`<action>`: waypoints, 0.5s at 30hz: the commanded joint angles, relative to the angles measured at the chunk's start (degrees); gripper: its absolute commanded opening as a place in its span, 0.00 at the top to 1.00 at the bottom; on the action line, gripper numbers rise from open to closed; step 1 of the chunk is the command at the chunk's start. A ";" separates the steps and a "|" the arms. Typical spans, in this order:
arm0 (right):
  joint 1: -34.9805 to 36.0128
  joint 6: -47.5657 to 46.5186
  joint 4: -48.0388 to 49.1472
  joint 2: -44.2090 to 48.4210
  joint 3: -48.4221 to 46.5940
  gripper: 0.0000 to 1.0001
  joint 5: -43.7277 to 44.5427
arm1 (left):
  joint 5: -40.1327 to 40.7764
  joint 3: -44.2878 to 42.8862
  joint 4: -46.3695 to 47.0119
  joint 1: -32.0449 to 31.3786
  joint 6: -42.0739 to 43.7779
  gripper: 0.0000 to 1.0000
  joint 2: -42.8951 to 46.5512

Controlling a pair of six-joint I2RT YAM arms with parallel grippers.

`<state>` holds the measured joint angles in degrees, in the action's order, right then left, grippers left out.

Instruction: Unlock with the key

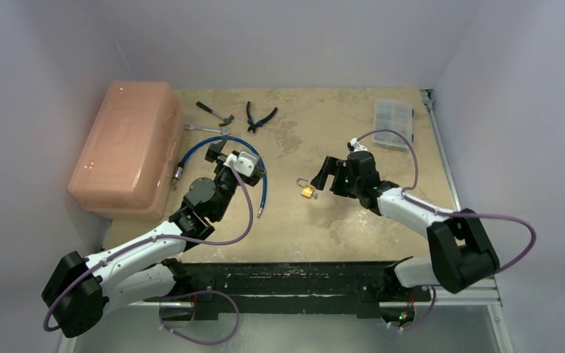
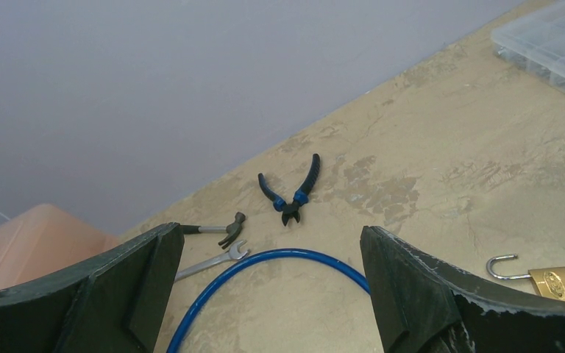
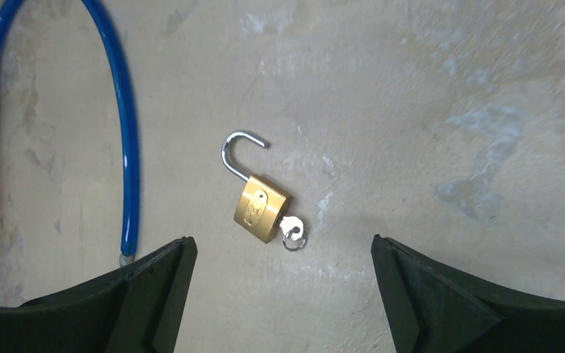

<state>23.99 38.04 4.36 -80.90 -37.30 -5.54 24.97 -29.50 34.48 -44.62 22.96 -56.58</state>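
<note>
The brass padlock (image 3: pixel 262 208) lies flat on the table with its silver shackle (image 3: pixel 237 151) swung open. The small silvery key (image 3: pixel 291 229), on a ring, is stuck in the padlock's bottom. My right gripper (image 3: pixel 283 259) is open and empty, hovering just above and near the padlock, touching nothing. In the top view the padlock (image 1: pixel 307 191) lies just left of the right gripper (image 1: pixel 327 173). My left gripper (image 1: pixel 221 156) is open and empty over the blue cable, left of the padlock. The padlock (image 2: pixel 555 284) shows at the left wrist view's right edge.
A blue cable (image 1: pixel 221 143) loops under the left gripper. An orange toolbox (image 1: pixel 125 147) stands at the left. A hammer (image 1: pixel 215 112), a wrench (image 1: pixel 206 129) and blue-handled pliers (image 1: pixel 260 116) lie at the back. A clear organizer box (image 1: pixel 393 118) sits back right.
</note>
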 commanded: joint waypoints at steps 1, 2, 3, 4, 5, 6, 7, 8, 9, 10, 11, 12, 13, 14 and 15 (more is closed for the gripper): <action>-0.11 -5.99 -4.96 8.37 -2.01 0.01 5.36 | 1.21 -2.35 1.45 0.38 -1.41 0.02 0.00; -0.08 -6.64 -6.26 10.01 -2.34 0.01 6.54 | 1.34 -2.36 1.48 0.36 -1.38 0.01 0.03; -0.10 -7.40 -7.37 11.79 -2.76 0.01 7.19 | 1.51 -2.32 1.51 0.41 -1.40 0.01 0.10; -0.13 -8.20 -8.28 14.08 -3.23 0.01 8.00 | 1.64 -2.35 1.52 0.41 -1.38 0.01 0.19; -0.10 -8.81 -9.43 15.56 -3.74 0.01 8.77 | 1.74 -2.24 1.70 0.41 -1.59 0.01 0.38; -0.08 -9.45 -10.13 17.30 -4.27 0.01 9.37 | 1.97 -2.05 2.10 0.41 -1.95 0.01 0.60; -0.08 -9.89 -10.99 18.98 -4.87 0.01 10.00 | 2.01 -1.91 2.43 0.41 -2.21 0.01 0.80; -0.08 -10.32 -11.78 20.45 -5.48 0.01 10.50 | 1.97 -1.74 2.51 0.41 -2.36 0.01 0.92; -0.08 -10.82 -12.35 22.03 -6.17 0.01 11.01 | 2.06 -1.78 2.52 0.41 -2.39 0.01 0.94; -0.08 -11.22 -13.03 23.44 -6.92 0.01 11.46 | 2.28 -1.87 2.61 0.41 -2.45 0.01 0.90; -0.10 -11.43 -13.66 24.78 -7.58 0.01 11.77 | 2.62 -1.99 2.62 0.41 -2.47 0.01 0.86; -0.10 -11.69 -14.15 26.09 -8.27 0.01 12.19 | 3.06 -2.09 2.61 0.41 -2.83 0.01 0.73; -0.10 -11.98 -14.50 27.19 -8.93 0.01 12.52 | 3.56 -2.25 2.54 0.41 -3.36 0.01 0.62; -0.08 -12.14 -14.87 28.28 -9.54 0.01 12.86 | 4.07 -2.32 2.54 0.41 -3.95 0.01 0.59; -0.10 -12.26 -15.17 29.13 -10.15 0.01 12.90 | 4.59 -2.42 2.72 0.41 -4.64 0.01 0.59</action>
<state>23.99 28.36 -8.45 -55.35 -43.51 4.25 26.94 -29.50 34.59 -44.62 21.41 -56.55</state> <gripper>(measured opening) 0.987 0.987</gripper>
